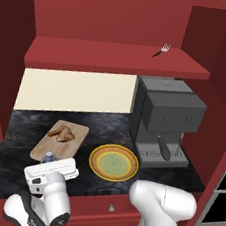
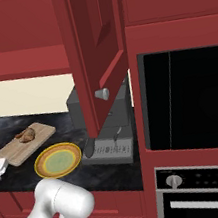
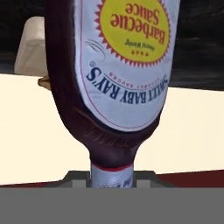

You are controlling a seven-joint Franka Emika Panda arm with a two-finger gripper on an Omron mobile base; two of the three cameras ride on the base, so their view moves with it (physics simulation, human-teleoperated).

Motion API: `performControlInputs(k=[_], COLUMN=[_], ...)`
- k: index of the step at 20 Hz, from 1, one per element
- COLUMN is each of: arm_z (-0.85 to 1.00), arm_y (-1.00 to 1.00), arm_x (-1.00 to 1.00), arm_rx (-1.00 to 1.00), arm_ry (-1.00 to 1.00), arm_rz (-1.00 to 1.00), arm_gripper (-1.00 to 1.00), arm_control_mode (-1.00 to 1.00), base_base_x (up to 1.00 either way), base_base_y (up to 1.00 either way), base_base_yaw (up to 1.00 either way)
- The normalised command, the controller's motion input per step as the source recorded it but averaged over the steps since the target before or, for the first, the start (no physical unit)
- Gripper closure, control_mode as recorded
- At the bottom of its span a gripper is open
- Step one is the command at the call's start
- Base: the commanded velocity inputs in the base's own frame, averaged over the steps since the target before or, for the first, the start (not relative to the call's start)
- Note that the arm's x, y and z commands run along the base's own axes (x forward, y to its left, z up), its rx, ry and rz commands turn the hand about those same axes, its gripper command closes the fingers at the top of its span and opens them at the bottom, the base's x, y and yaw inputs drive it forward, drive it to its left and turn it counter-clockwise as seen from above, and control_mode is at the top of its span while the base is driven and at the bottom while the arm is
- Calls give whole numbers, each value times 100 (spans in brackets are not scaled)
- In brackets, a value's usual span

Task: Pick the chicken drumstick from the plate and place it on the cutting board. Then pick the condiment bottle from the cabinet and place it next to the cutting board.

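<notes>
The gripper [image 1: 52,170] clasps the glossy dark-brown condiment bottle [image 3: 116,83] by its narrow neck; beyond it lies the thick tan cutting board [image 1: 47,149] bearing the lumpy chicken drumstick [image 1: 62,133].

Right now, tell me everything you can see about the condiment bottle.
The condiment bottle looms close in the hand view: dark brown, glossy like plastic, with a white label carrying a yellow sunburst that reads Barbecue Sauce and blue lettering, Sweet Baby Ray's. The print appears upside down there, and the narrow neck with its white band points toward the gripper. In the left base view its blue cap peeks out above the gripper, just at the near edge of the cutting board. Whether the bottle touches the counter cannot be told.
</notes>
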Motion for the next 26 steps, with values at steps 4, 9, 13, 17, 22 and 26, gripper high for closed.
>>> performControlInputs(k=[4,9,13,17,22,26], arm_z=[-27,-39,-46,-51,-47,-45], arm_y=[0,0,0,0,0,0], arm_x=[0,0,0,0,0,0], arm_rx=[2,3,0,0,0,0], arm_ry=[0,0,0,0,-1,-3], arm_rz=[0,0,0,0,0,0], arm_gripper=[100,100,100,100,100,100], arm_control_mode=[-100,-100,-100,-100,-100,-100], base_base_x=[0,0,0,0,0,0], base_base_y=[0,0,0,0,0,0], base_base_yaw=[0,0,0,0,0,0])
